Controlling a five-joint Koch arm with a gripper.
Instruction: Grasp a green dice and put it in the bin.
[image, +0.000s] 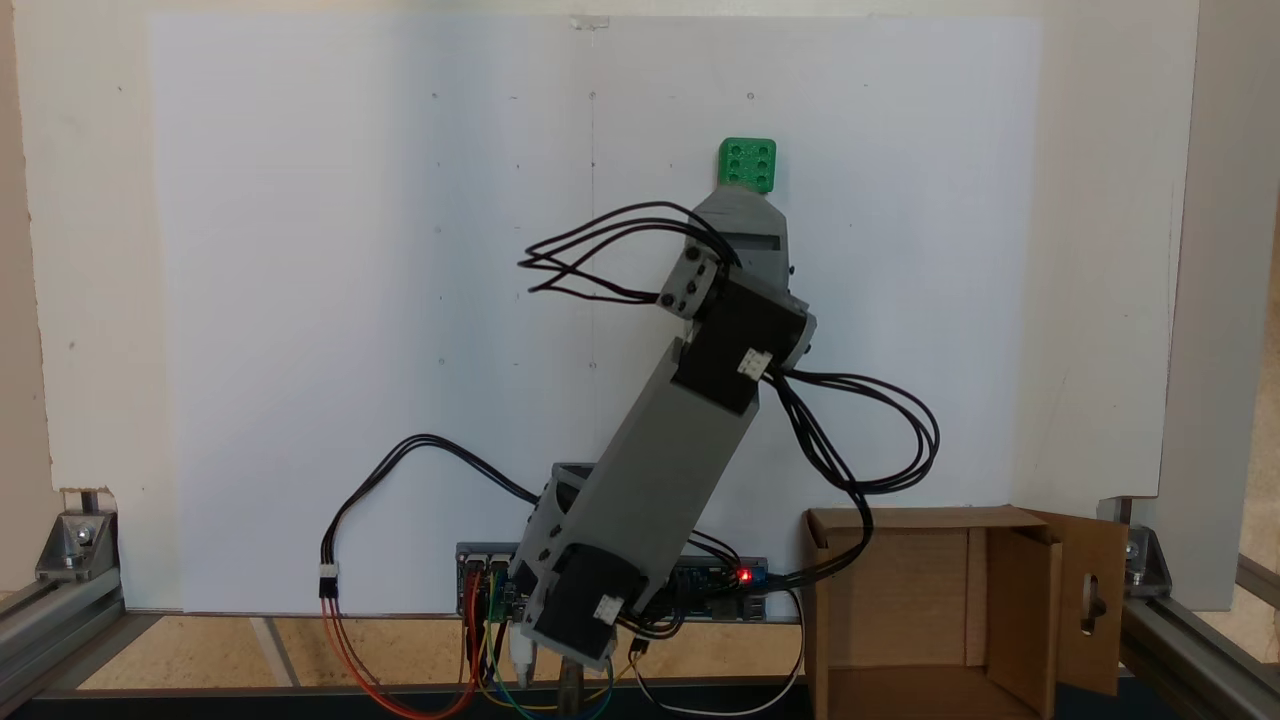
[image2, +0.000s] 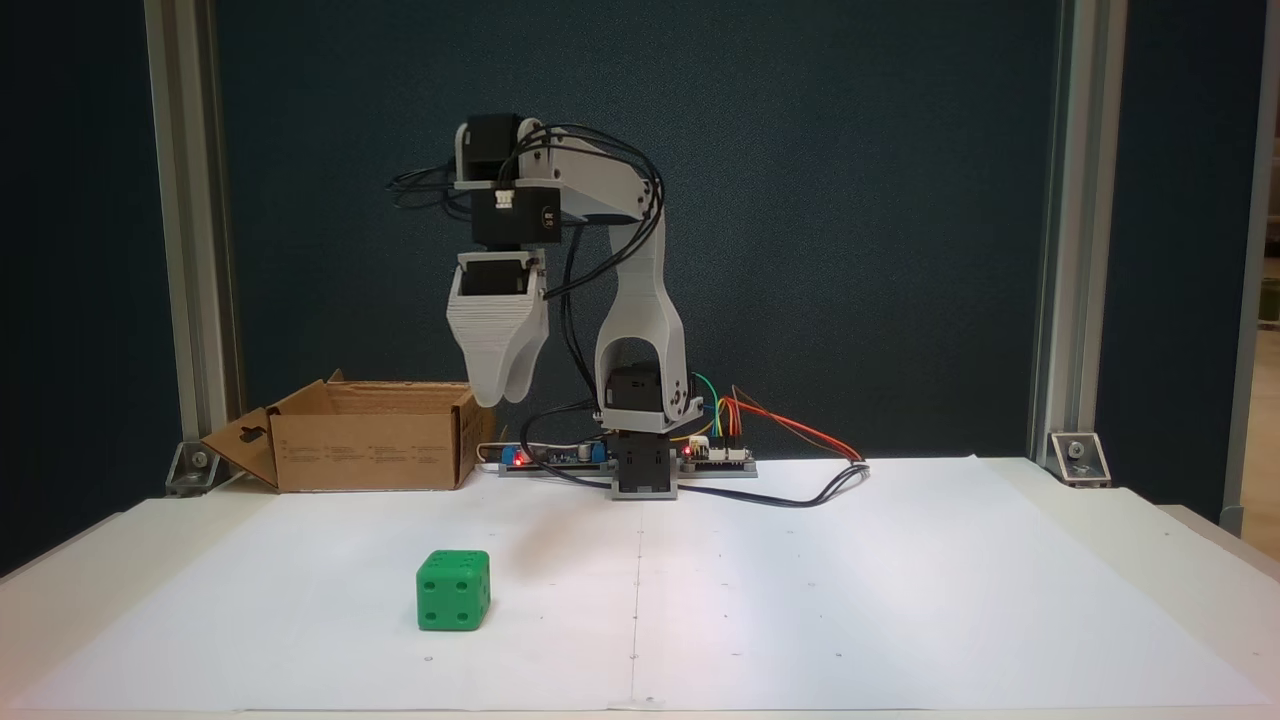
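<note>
Hanging well above the sheet, the gripper (image2: 503, 392) points straight down; its two pale printed jaws are partly open and hold nothing. In a fixed view from above, the gripper nose (image: 742, 205) covers its own tips and sits just short of the cube.

Item: the green dice (image2: 453, 590). Location: on the white paper sheet (image2: 800, 600), toward the front of the table, clear of every other object and well apart from the arm's base (image2: 640, 470). From above, the green dice (image: 747, 164) shows its six-pip face upward.

Appearance: bright green cube, rounded edges, round recessed pips; four pips on one front-facing side, two or three on the adjoining side, hard to count.

Handling, as judged: rigid plastic, probably light, not fragile. Smooth faces may slip under a weak pinch. Best hold is across two opposite flat side faces, jaws square to them and low enough to pass the rounded upper edge. Jaws must spread before descending.

Destination: the bin (image2: 370, 445), brown corrugated cardboard, open-topped, one flap with a slot cutout folded outward; it stands at the back of the table beside the controller board (image2: 555, 458).
</note>
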